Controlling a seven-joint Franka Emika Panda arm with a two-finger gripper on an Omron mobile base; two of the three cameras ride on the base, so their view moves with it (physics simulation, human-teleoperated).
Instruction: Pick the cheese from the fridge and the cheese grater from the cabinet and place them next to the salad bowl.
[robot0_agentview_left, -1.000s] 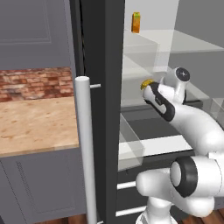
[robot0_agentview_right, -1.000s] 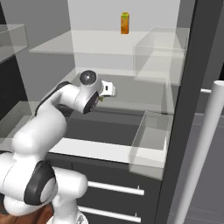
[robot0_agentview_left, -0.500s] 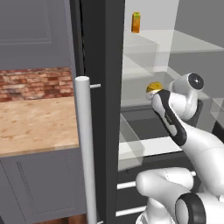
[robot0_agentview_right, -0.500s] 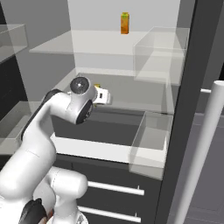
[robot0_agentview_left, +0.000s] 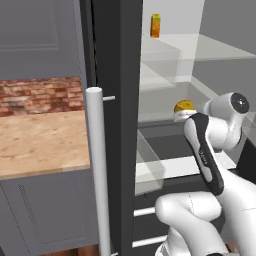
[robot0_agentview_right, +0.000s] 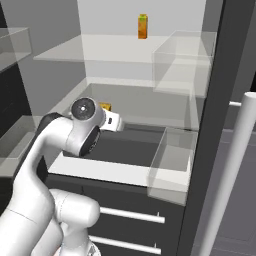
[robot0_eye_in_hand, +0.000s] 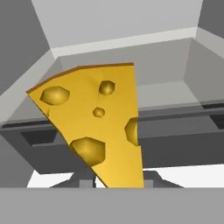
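Hand view: gripper (robot0_eye_in_hand: 117, 181) clamps holed yellow cheese (robot0_eye_in_hand: 98, 127) wedge, brown rind. Open fridge (robot0_agentview_right: 125, 95) holds orange carton (robot0_agentview_right: 143, 26) on a glass shelf.

Rendered frames, even diffuse light, no glare. Fridge (robot0_agentview_right: 125, 55) interior grey; door (robot0_agentview_left: 117, 100) dark and flat. Soft shadow under the glass shelves (robot0_agentview_right: 100, 50). Cheese (robot0_eye_in_hand: 100, 127) close to the lens, sharp, evenly lit. Slight softness overall.

Orange carton (robot0_agentview_left: 155, 25) on upper fridge shelf (robot0_agentview_left: 200, 47)
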